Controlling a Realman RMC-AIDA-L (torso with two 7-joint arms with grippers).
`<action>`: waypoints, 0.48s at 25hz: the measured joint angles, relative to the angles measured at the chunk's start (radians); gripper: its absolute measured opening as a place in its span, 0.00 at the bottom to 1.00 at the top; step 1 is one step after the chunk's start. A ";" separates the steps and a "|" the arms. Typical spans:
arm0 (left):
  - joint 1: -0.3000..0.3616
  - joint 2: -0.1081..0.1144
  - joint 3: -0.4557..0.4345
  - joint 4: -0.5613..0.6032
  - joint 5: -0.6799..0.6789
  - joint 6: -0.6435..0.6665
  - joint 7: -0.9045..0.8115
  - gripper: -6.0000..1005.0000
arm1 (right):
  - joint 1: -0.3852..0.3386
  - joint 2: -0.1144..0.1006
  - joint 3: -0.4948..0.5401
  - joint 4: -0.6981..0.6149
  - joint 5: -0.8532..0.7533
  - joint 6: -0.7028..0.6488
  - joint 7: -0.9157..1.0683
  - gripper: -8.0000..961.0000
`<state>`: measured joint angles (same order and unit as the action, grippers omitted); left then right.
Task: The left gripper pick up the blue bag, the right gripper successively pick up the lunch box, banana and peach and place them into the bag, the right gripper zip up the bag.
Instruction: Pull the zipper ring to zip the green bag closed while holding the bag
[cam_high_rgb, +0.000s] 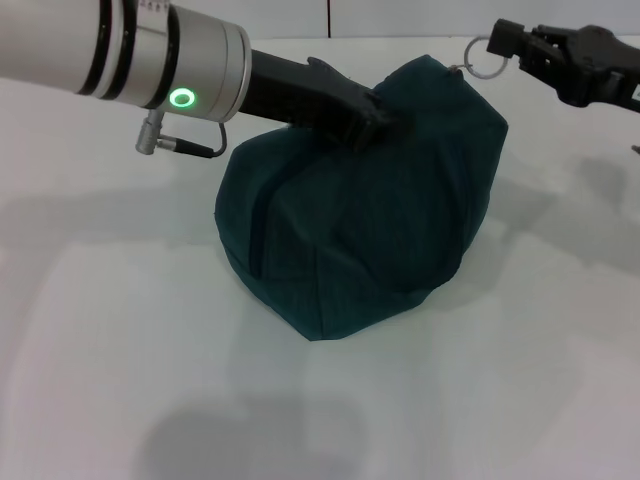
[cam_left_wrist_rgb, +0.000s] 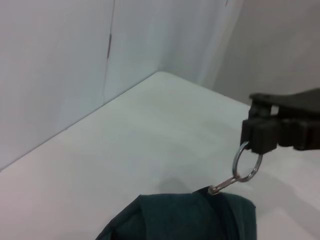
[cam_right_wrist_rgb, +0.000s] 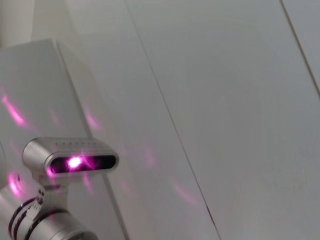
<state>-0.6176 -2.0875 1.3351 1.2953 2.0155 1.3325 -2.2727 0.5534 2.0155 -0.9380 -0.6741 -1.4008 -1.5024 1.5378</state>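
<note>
The blue bag (cam_high_rgb: 370, 220) sits bulging on the white table, its top drawn closed. My left gripper (cam_high_rgb: 375, 118) reaches in from the left and is closing on the fabric at the bag's top. My right gripper (cam_high_rgb: 505, 42) hangs at the bag's upper right corner, shut on the silver ring pull (cam_high_rgb: 486, 60) of the zip. The left wrist view shows that right gripper (cam_left_wrist_rgb: 259, 140) pinching the ring pull (cam_left_wrist_rgb: 246, 164) above the bag's end (cam_left_wrist_rgb: 190, 217). The lunch box, banana and peach are out of view.
Bare white table (cam_high_rgb: 120, 350) surrounds the bag, with a wall close behind its far edge (cam_left_wrist_rgb: 75, 75). The right wrist view faces grey wall panels and a silver camera bar (cam_right_wrist_rgb: 70, 159) glowing magenta.
</note>
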 joint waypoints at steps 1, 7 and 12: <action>0.002 0.000 0.000 0.000 -0.004 0.000 0.006 0.17 | 0.000 0.000 0.001 0.015 0.008 -0.001 0.000 0.01; 0.006 0.000 0.003 -0.002 -0.008 -0.001 0.010 0.05 | -0.005 -0.003 0.004 0.095 0.069 -0.013 -0.001 0.01; 0.011 0.000 0.005 0.000 -0.010 -0.001 0.017 0.05 | -0.009 -0.004 0.012 0.131 0.098 -0.008 0.006 0.01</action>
<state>-0.6064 -2.0878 1.3399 1.2949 2.0054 1.3311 -2.2557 0.5444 2.0112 -0.9264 -0.5435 -1.3032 -1.5106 1.5442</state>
